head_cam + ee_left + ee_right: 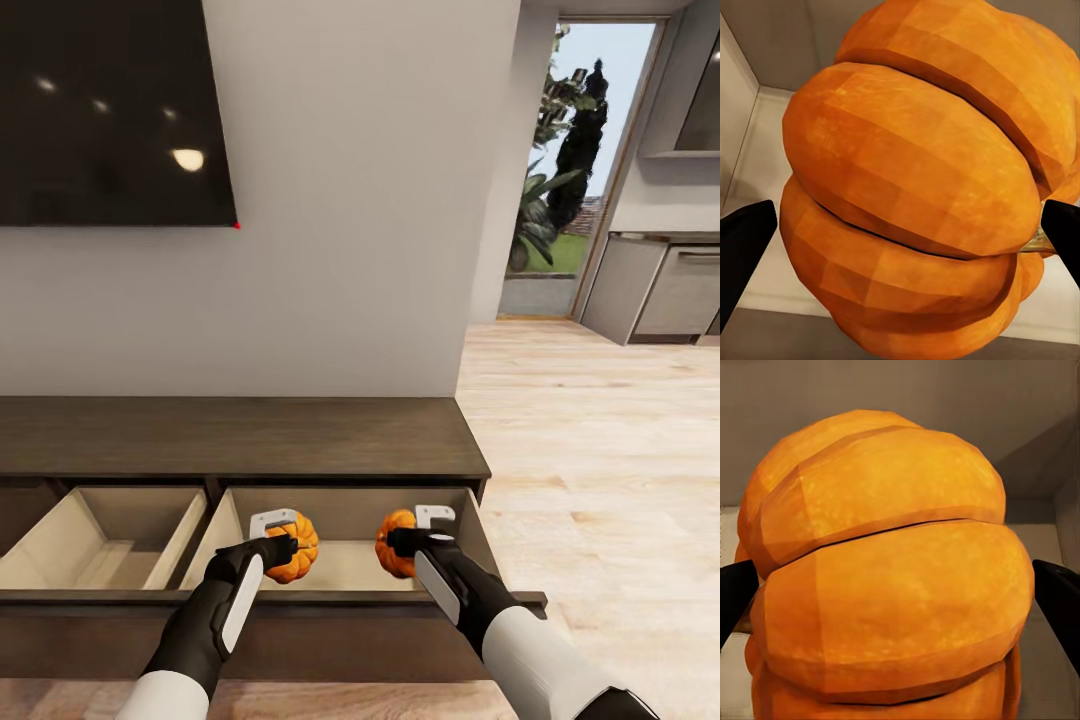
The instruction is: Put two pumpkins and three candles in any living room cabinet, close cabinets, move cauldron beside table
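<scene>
Pumpkins first: in the head view, two small orange ribbed pumpkins hang over the pale interior of the right-hand pulled-out drawer of the long dark-brown wooden cabinet, the left pumpkin clamped in the left gripper, the right pumpkin in the right gripper. A second drawer stands open beside it. In the left wrist view, the left pumpkin sits between the dark jaws, which press its flanks, with the drawer floor pale beneath. In the right wrist view, the right pumpkin is likewise pinched at its widest ribs, the drawer's back wall beyond. Judging by their look, both are light, rigid and smooth-skinned, likely to roll on release; gripping across the ribbed middle, as here, seems soundest.
</scene>
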Tool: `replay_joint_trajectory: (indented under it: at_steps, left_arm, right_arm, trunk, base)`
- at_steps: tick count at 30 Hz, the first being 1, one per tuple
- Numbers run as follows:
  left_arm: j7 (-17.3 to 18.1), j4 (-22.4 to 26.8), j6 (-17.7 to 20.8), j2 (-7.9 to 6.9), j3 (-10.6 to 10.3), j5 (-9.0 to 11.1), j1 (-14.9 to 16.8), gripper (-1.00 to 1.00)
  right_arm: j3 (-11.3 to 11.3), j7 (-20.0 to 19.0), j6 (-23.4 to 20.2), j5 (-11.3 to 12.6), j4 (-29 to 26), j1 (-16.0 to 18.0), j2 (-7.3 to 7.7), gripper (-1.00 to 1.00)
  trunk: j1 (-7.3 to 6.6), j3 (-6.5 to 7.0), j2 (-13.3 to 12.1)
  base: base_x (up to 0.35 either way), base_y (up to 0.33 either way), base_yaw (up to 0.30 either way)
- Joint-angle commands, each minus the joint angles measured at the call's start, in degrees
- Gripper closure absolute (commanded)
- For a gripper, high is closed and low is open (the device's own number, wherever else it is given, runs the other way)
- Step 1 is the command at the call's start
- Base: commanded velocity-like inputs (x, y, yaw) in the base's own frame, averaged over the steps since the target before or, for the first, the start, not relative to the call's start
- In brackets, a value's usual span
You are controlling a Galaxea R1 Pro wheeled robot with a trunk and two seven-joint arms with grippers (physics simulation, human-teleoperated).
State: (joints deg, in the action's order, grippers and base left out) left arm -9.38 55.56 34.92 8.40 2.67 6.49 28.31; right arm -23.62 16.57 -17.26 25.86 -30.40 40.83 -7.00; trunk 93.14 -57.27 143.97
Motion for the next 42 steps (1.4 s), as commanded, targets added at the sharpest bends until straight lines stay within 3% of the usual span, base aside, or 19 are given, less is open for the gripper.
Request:
replay_joint_trajectory:
  at_steps: [1, 4, 5, 19, 20, 32, 42]
  left_arm:
    - [-0.4, 0.1, 0.2, 0.04, 0.1, 0.6, 0.0, 1.0]
    - [-0.4, 0.1, 0.2, 0.04, 0.1, 0.6, 0.0, 1.0]
    - [-0.4, 0.1, 0.2, 0.04, 0.1, 0.6, 0.0, 1.0]
    - [-0.4, 0.1, 0.2, 0.02, 0.1, 0.6, 0.0, 1.0]
    - [-0.4, 0.1, 0.2, 0.0, 0.1, 0.6, 0.0, -1.0]
    - [-0.4, 0.3, 0.2, -0.05, 0.1, 0.7, 0.0, -1.0]
    - [-0.4, 0.8, 0.7, -0.05, 0.4, 0.8, 0.0, -1.0]
  right_arm:
    - [-0.4, 0.7, 0.0, 0.6, -0.1, 0.0, 0.06, 1.0]
    - [-0.5, 0.7, 0.6, 0.6, -0.1, 0.0, 0.06, 1.0]
    - [-0.5, 0.7, 0.7, 0.6, -0.1, 0.0, 0.06, -1.0]
    - [-0.5, 0.7, 2.5, 0.6, -0.1, 0.0, 0.06, -1.0]
    - [-0.5, 0.7, 2.5, 0.6, -0.1, 0.0, 0.06, -1.0]
    - [-0.5, 0.7, 2.5, 0.6, -0.1, 0.0, 0.06, -1.0]
    - [-0.5, 0.7, 1.7, 0.7, -0.1, 0.0, 0.06, -1.0]
  trunk:
    - [-0.01, -0.06, 0.0]
    - [-0.01, -0.06, 0.0]
    - [-0.01, -0.06, 0.0]
    - [-0.01, -0.06, 0.0]
    - [-0.01, -0.06, 0.0]
    - [-0.01, -0.06, 0.0]
    - [-0.27, 2.16, -0.1]
  base:
    - [0.0, 0.0, 0.0]
    - [0.0, 0.0, 0.0]
    - [0.0, 0.0, 0.0]
    - [0.0, 0.0, 0.0]
    - [0.0, 0.0, 0.0]
    - [0.0, 0.0, 0.0]
    - [0.0, 0.0, 0.0]
